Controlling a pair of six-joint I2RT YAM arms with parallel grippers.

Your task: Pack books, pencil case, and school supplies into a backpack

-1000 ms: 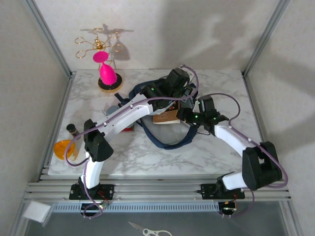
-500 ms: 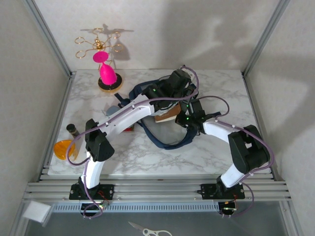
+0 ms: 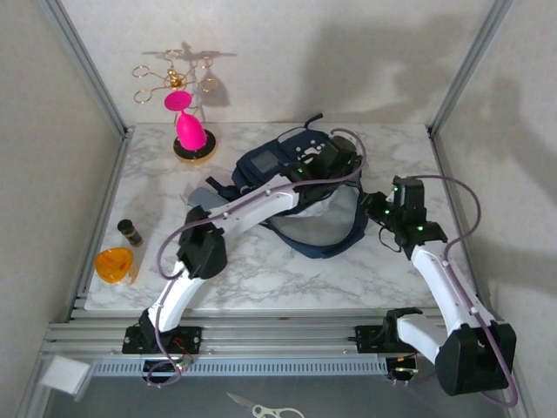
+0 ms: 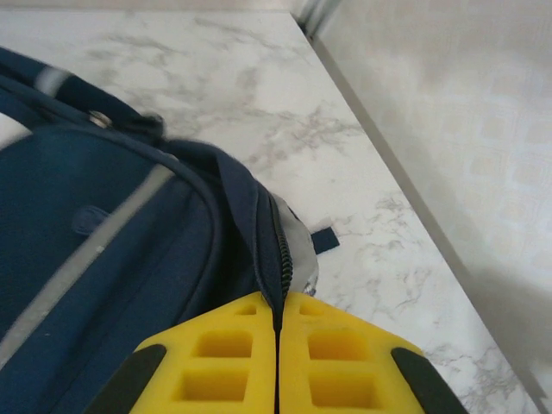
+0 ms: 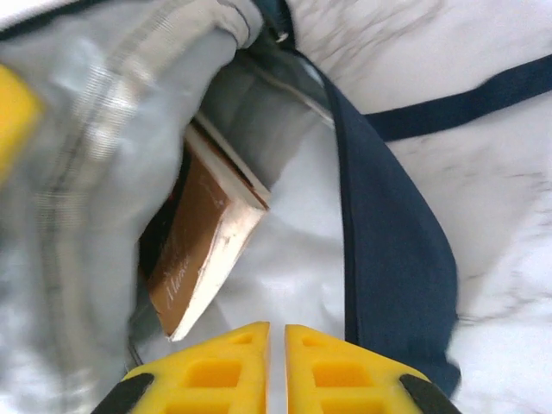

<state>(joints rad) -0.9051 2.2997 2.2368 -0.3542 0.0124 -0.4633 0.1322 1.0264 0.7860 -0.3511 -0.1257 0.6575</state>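
The left gripper (image 4: 278, 315) clamps the zipper rim of the navy backpack (image 3: 261, 162) on the desk (image 3: 261, 274). The right gripper (image 5: 277, 336), jaws nearly together and empty, hovers at the backpack's mouth. A brown book (image 5: 207, 250) rests inside.

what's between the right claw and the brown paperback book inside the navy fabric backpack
Nothing visible: the brown paperback book lies against the grey lining straight ahead of the right claw, the mouth of the navy fabric backpack open.
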